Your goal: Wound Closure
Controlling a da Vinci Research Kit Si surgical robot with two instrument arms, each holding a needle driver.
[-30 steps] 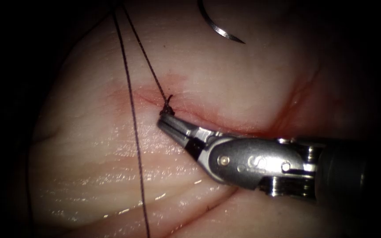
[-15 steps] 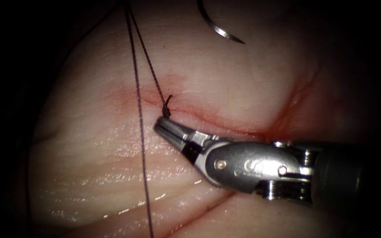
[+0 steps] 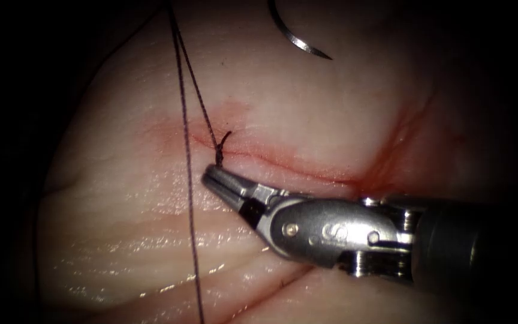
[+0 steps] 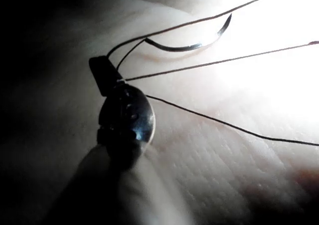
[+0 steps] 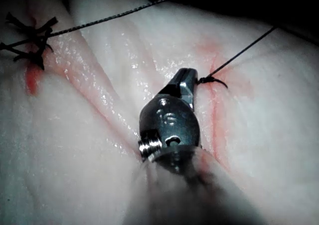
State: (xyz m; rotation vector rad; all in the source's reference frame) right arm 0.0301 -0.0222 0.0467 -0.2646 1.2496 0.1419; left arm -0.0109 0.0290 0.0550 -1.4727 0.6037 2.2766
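The right tool (image 3: 211, 176) is reaching in low over the tissue (image 3: 121, 228), its fingers pressed together on the short thread (image 3: 188, 198) end below the knot (image 3: 220, 147). The left tool (image 4: 104, 75) is gripping the thread with closed fingers. The needle (image 3: 298, 39) is lying free on the tissue, far from the cut (image 3: 283, 163).

Dim, vignetted endoscope view with wet glare on the tissue (image 3: 151, 240); the wrist views show overexposure and deep shadow.
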